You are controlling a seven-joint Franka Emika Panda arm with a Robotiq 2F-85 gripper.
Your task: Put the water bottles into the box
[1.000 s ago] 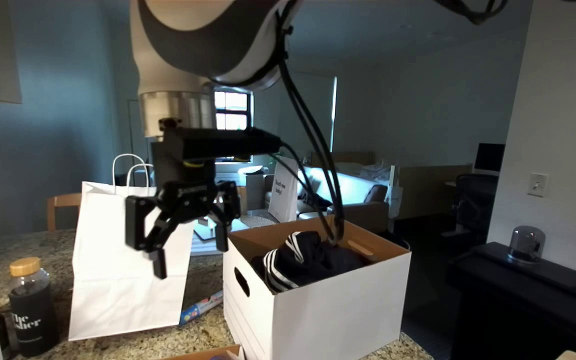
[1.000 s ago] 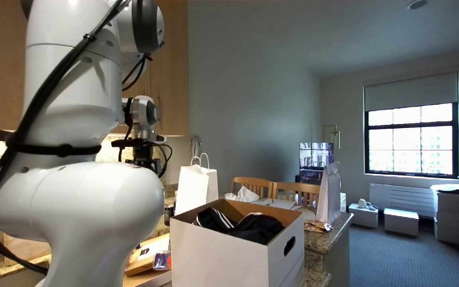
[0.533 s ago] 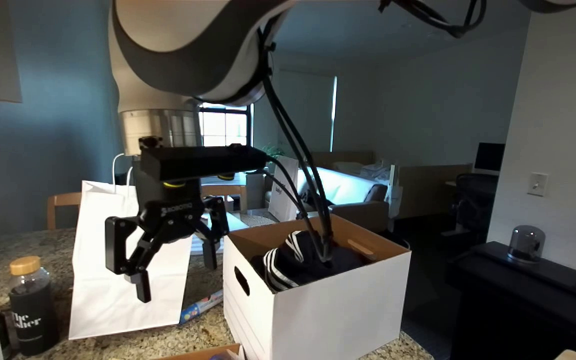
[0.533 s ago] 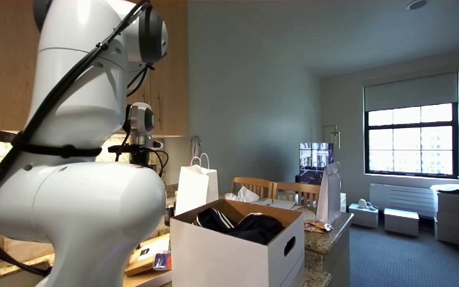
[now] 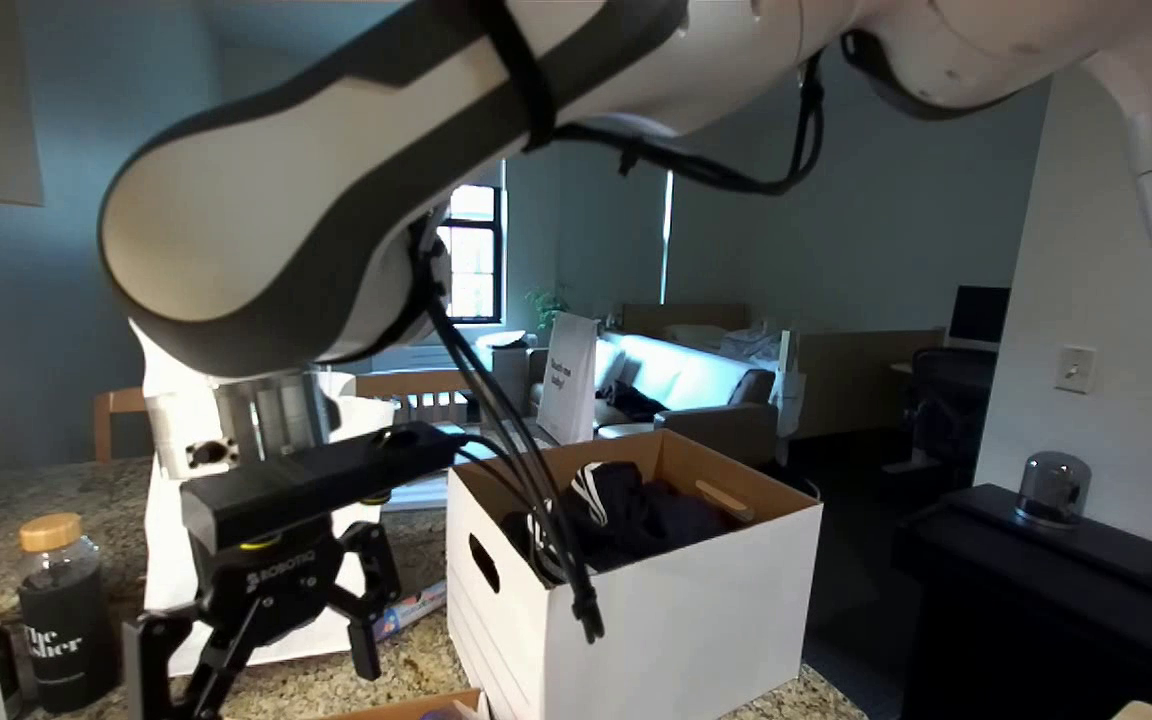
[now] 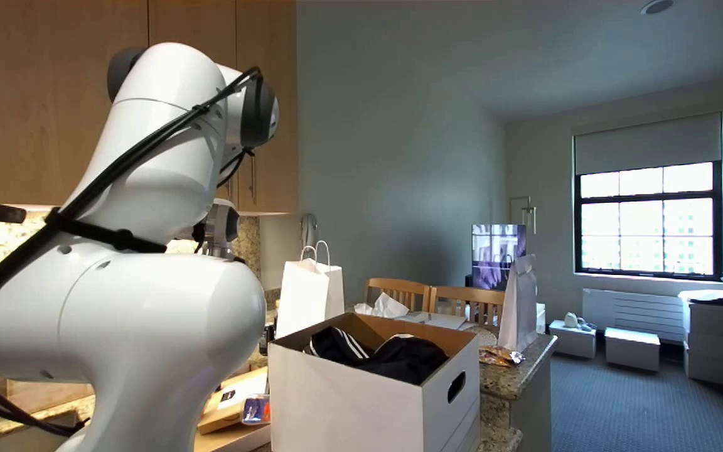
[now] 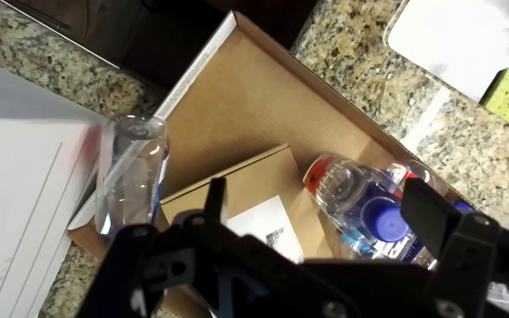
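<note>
Plainly, the box (image 5: 696, 620) stands on a speckled counter (image 5: 421, 655); beside it, a tray (image 7: 259, 101) holds bottles (image 7: 340, 187); near it, the gripper (image 7: 318, 201) hangs, bare jaws spread; beyond it show chairs (image 6: 471, 294) and a bright window (image 6: 650, 220).

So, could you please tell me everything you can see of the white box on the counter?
The box looks like cardboard, white outside and brown inside, upright on the speckled counter, its top open. One end has an oval hand hole with lines below; a slot shows in the opposite wall. Dark, white-striped clothing lies inside. In the wrist view, a clear bottle is right beside its lined wall, though contact is unclear.
</note>
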